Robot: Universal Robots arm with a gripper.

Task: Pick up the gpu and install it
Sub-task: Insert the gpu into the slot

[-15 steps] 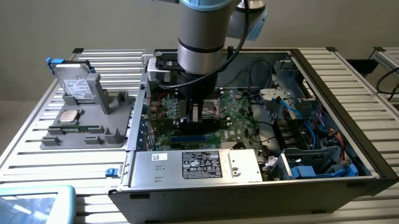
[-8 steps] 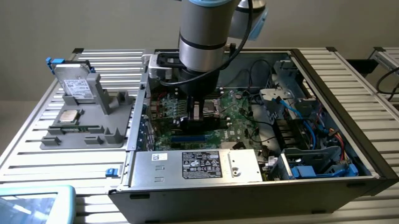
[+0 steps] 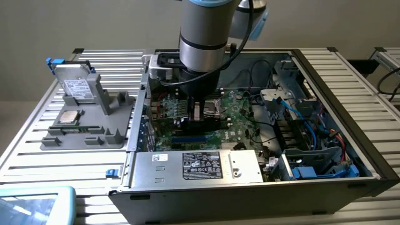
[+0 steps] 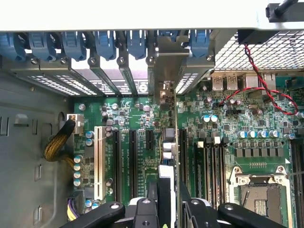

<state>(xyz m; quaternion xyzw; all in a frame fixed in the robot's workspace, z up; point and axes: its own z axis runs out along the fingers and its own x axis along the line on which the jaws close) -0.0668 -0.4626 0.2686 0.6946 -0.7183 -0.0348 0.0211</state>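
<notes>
Jaws pinch the gpu (image 4: 167, 142) edge-on over the slots (image 4: 132, 161); we judge tilt or offset could jam it.

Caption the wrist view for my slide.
Gripper holds the gpu edge-on over the motherboard inside the open case.

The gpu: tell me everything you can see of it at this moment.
The gpu stands on edge, seen edge-on as a thin strip carrying small silver and black parts. Its silver metal bracket sits at the rear slot openings, beside the blue latches. The gripper clamps the card partway along its length from both sides. It runs along the black expansion slots of the green motherboard; whether it is fully seated cannot be told.
</notes>
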